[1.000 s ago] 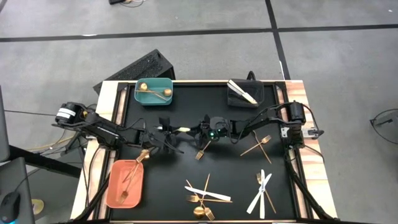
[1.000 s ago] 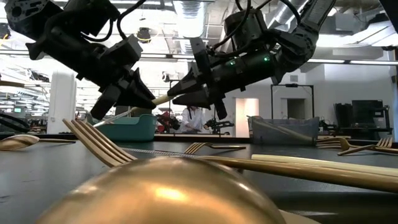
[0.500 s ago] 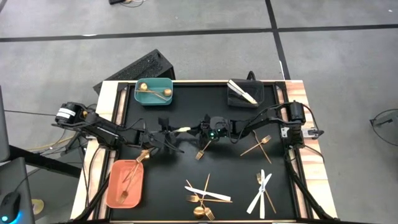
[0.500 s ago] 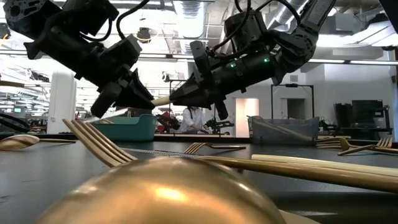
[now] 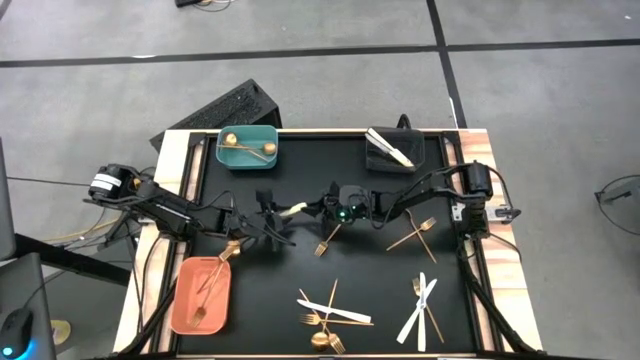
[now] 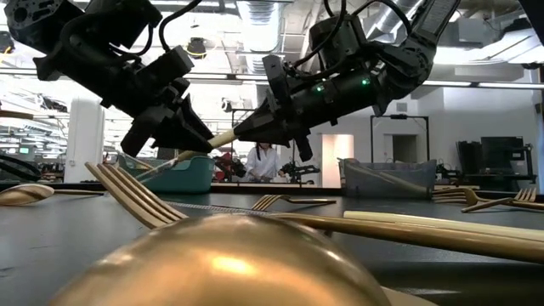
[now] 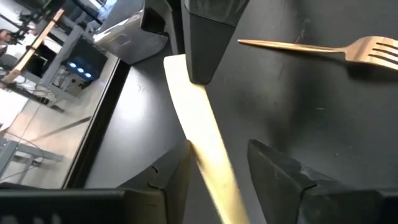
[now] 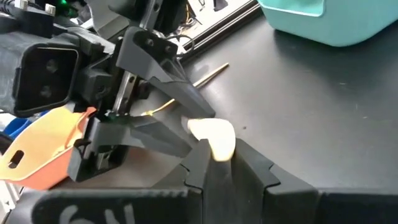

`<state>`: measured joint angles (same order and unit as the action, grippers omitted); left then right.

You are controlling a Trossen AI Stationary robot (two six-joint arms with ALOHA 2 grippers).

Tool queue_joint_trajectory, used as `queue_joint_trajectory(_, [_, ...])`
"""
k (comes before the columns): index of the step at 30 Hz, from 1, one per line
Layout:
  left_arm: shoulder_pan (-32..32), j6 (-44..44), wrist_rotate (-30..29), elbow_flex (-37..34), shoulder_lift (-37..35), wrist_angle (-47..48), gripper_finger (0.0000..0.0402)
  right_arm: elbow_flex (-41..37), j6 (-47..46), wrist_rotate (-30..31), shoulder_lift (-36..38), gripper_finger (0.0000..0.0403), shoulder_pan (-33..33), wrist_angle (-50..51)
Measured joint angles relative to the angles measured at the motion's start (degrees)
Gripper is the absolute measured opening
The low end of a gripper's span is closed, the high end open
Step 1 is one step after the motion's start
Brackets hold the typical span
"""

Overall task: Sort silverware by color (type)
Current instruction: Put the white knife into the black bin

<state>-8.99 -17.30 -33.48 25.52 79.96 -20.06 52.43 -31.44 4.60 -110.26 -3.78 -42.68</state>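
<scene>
A cream flat knife (image 5: 292, 210) hangs in the air over the table's middle, between my two grippers. My right gripper (image 5: 318, 208) is shut on its right end. My left gripper (image 5: 275, 218) is open, and its fingers (image 7: 177, 171) stand on either side of the knife's middle (image 7: 202, 130). The low view shows the knife (image 6: 223, 138) slanting down toward my left gripper (image 6: 200, 140). Other gold and cream silverware lies on the black mat. My right gripper pinches the knife's end (image 8: 214, 140) between its two fingers (image 8: 249, 165). It comes about level from the table's right and lies along the knife. The knife is clear of the mat, its other end lower. My left gripper: one finger lies close beside the knife's edge (image 7: 189, 149); whether it touches, I cannot tell.
A teal bin (image 5: 270, 135) with gold spoons and a dark bin (image 5: 375, 160) with cream knives stand at the far edge. A salmon bin (image 5: 185, 310) with gold forks stands near left. Gold forks lie below the grippers (image 5: 327, 240) and at right (image 5: 415, 235). Mixed pieces lie near the front (image 5: 330, 315).
The knife slanted between the grippers and still slants, its left end lower. Both grippers have stayed close together over the table's middle.
</scene>
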Motion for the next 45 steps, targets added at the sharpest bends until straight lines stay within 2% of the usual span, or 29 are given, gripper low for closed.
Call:
queue_joint_trajectory(11, [0.2, 2.36, 1.25, 0.0, -0.04, -0.48, 0.007, -0.11, -0.02, 0.04, -0.02, 0.0074, 0.79, -0.81])
queue_joint_trajectory(17, [0.2, 2.58, 1.51, 0.0, -0.07, -0.47, 0.0065, -0.11, -0.02, 0.07, -0.02, 0.0075, 1.01, -0.88])
queue_joint_trajectory(22, [0.17, 2.22, 1.93, 0.0, -0.07, -0.5, 0.0064, -0.11, -0.15, -0.01, -0.02, 0.0093, 1.06, -1.1])
queue_joint_trajectory(28, [0.02, 0.58, 7.29, 0.04, 0.07, -0.78, 0.0061, 0.32, -0.2, -0.62, 0.29, 0.0122, 1.08, -4.2])
queue_joint_trajectory(32, [0.09, 1.53, 3.49, 0.04, 0.07, -1.67, 0.0062, 0.32, -0.17, -2.83, 0.13, 0.0128, 1.06, -3.9])
queue_joint_trajectory(39, [0.11, 2.86, 3.21, 0.04, 0.07, -0.4, 0.0062, 0.37, 0.82, -3.16, 0.14, 0.0128, 1.08, 5.95])
queue_joint_trajectory(42, [0.11, 5.94, 3.11, 0.04, 0.07, 2.35, 0.0063, 0.32, 5.0, -3.21, 0.07, 0.0128, 2.05, 11.78])
queue_joint_trajectory(45, [0.13, 8.61, 2.17, 0.04, -0.02, 4.12, 0.0063, 0.32, 12.02, -3.23, 0.07, 0.0128, 4.19, 12.72])
